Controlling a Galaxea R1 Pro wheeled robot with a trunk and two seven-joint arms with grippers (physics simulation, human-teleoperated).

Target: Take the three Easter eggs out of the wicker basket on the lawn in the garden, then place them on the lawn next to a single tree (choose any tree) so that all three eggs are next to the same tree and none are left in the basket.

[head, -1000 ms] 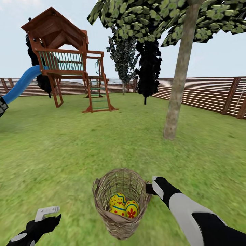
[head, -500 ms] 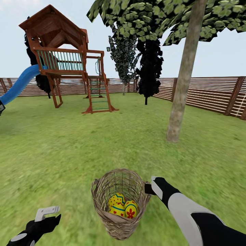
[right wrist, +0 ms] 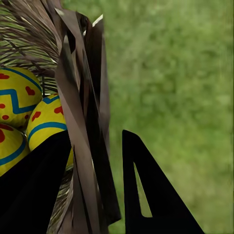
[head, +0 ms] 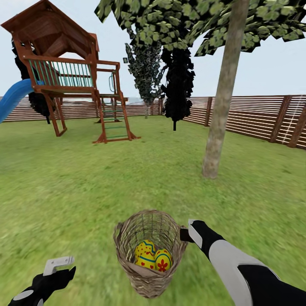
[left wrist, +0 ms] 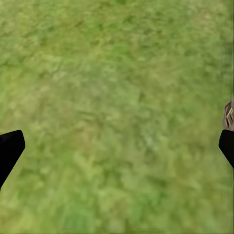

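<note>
Wicker, tan and open-woven, sits low in the middle of your head view: the wicker basket [head: 148,250] is at your right claw [head: 185,234], which closes on its rim, and the Easter eggs [head: 154,256] lie inside, all three plainly showing. Your left claw [head: 58,264] hangs off to the side over the lawn [head: 85,182], well apart from the basket. Ahead and to the right stands the tree [head: 217,127] with the pale trunk, with open grass between it and the basket. From your left wrist, you look at grass with the two dark fingertips [left wrist: 10,148] far apart, nothing between them. From your right wrist, the basket's rim band passes between the dark fingers [right wrist: 146,190], clamped there, with the painted eggs just behind the weave. You appear to be carrying the basket toward the tree; next, I judge, you need to bring it near the trunk, then lift each egg out onto the grass.
</note>
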